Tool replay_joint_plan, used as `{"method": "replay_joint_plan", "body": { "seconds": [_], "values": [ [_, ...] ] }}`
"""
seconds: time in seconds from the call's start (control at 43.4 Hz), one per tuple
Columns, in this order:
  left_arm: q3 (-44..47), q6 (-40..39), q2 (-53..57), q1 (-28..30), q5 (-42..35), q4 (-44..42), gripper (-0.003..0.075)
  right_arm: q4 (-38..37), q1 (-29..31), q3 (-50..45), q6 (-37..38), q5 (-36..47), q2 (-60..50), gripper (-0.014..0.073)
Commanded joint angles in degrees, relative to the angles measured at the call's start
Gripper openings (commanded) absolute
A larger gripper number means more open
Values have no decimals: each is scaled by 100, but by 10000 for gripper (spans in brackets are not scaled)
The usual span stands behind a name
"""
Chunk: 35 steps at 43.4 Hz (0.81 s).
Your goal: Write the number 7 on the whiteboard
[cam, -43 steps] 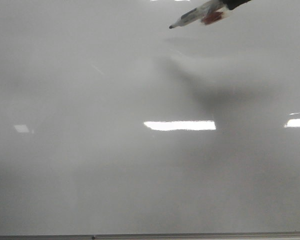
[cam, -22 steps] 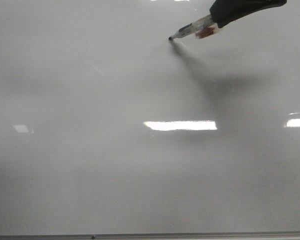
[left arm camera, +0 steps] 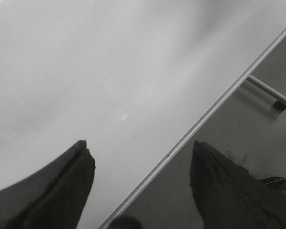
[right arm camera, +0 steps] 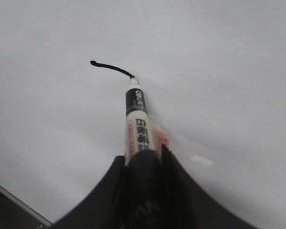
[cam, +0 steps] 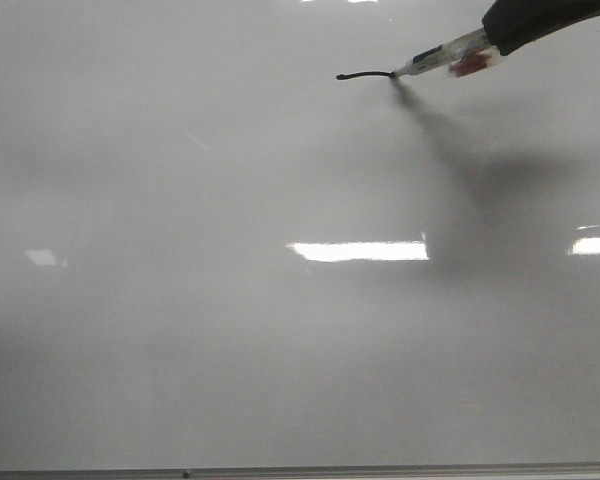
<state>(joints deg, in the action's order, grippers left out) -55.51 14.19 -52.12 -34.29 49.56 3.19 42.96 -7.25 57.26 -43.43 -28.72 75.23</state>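
Note:
The whiteboard [cam: 230,340] fills the front view, glossy pale grey. A short black horizontal stroke [cam: 365,75], the top of the number 7, lies at its upper middle, with a small blob at its left end; no stem shows. It also shows in the right wrist view [right arm camera: 112,68]. My right gripper [right arm camera: 143,155] is shut on a marker [right arm camera: 136,124], whose tip touches the stroke's right end [cam: 394,73]. The marker [cam: 442,58] slants down-left from the dark gripper [cam: 495,38] at the top right. My left gripper [left arm camera: 138,150] is open and empty over the board's metal edge [left arm camera: 205,117].
Bright rectangular light reflections [cam: 360,251] lie on the board's middle and right. The thin grey bottom edge [cam: 300,471] runs along the front. A grey floor and a metal bar [left arm camera: 269,93] show beyond the edge in the left wrist view.
The marker tip came down onto the board, then moved right, drawing the short black horizontal stroke. The right gripper moved right with it.

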Motion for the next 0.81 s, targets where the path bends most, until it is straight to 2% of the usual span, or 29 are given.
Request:
{"method": "replay_joint_plan", "body": {
  "seconds": [0.0, 0.138, 0.299, 0.438, 0.507, 0.599, 0.783],
  "values": [
    [-165, -66, 35, 10, -403, 68, 440, -110, 5, 176, -33, 291, -105, -59],
    [-165, -66, 35, 10, -430, 68, 440, -122, -136, 70, -33, -86, 83, -59],
    [-165, -66, 35, 10, -430, 68, 440, -122, -257, -117, -33, -153, 241, -59],
    [-165, -55, 35, 10, -430, 68, 440, -122, -350, -28, -33, -319, 9, -59],
    [-165, 40, 35, 10, -444, 132, 440, -122, -463, -28, -150, -652, -231, -59],
    [-165, 603, 35, 10, -443, 493, 442, -117, -674, -28, -602, -1267, -579, -59],
    [-165, 2273, 35, 10, -382, 1877, 443, -117, -1218, -28, -1694, -2384, -1140, -59]
  ]
}}
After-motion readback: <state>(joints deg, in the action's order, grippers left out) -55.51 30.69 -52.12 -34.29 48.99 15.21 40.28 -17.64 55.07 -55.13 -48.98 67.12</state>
